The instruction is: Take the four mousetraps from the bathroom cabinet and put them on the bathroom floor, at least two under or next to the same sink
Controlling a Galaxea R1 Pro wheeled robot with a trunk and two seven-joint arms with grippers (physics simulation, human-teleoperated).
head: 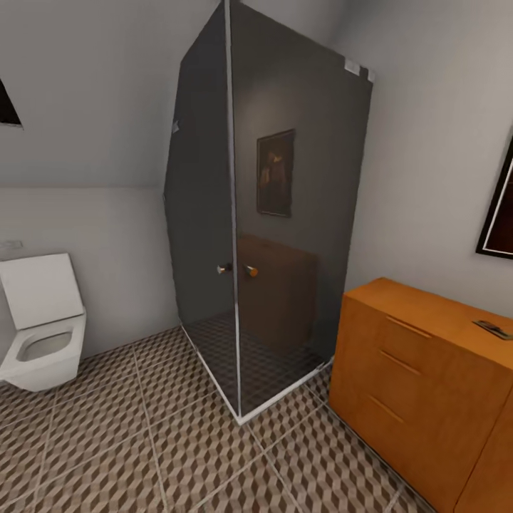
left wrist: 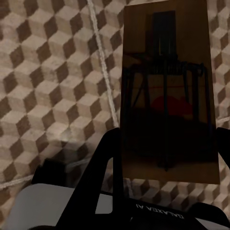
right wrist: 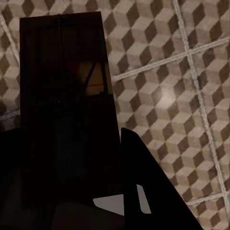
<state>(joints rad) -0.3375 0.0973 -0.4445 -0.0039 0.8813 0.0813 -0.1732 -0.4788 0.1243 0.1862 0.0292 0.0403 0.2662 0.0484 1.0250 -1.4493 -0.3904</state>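
In the left wrist view, a brown wooden mousetrap [left wrist: 167,96] with dark metal parts stands between the black fingers [left wrist: 106,158] of my left gripper [left wrist: 165,153], which is shut on it above the cube-patterned bathroom floor [left wrist: 52,81]. My right gripper [right wrist: 67,163] is shut on a second mousetrap [right wrist: 62,86], dark in shadow, over the floor [right wrist: 167,72]. In the head view, the orange-brown cabinet [head: 420,385] stands at the right with another mousetrap [head: 493,329] lying flat on its top. The bathroom sink is out of view.
A dark glass shower cubicle [head: 271,214] stands in the corner ahead, close to the cabinet's left side. A white wall-hung toilet [head: 41,335] is at the left. Tiled floor [head: 164,442] stretches between them. A dark framed picture [head: 500,206] hangs above the cabinet.
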